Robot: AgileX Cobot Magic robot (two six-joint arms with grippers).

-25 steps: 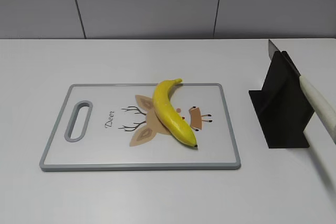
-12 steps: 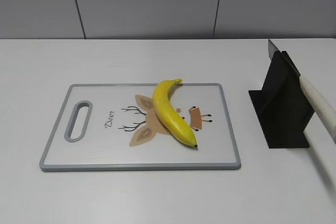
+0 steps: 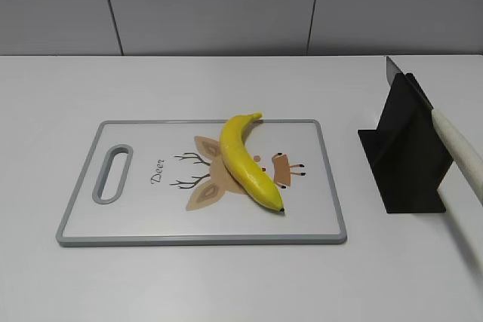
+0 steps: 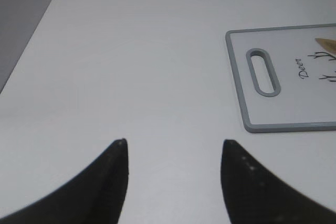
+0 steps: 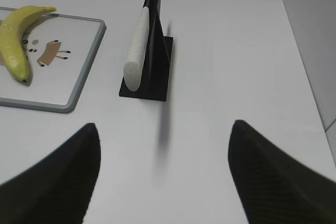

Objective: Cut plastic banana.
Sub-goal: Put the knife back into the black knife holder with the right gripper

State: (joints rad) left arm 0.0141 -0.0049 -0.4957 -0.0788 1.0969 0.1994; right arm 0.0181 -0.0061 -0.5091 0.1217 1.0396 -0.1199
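Plastic banana [image 3: 246,161] lies loose on cutting board [image 3: 90,224]. Left gripper [image 4: 173,142] and right gripper [image 5: 164,127] both spread, empty. Knife [image 5: 136,48] rests in stand [image 5: 157,72]; off-centre grasp may topple it

The plastic banana [image 3: 245,161] is glossy bright yellow, whole and uncut, lying flat on its side. It's sitting diagonally across the right half of the cutting board [image 3: 136,220], right on top of the deer print. Yellow stem points far-right at the board's far edge, little dark tip points near-right.
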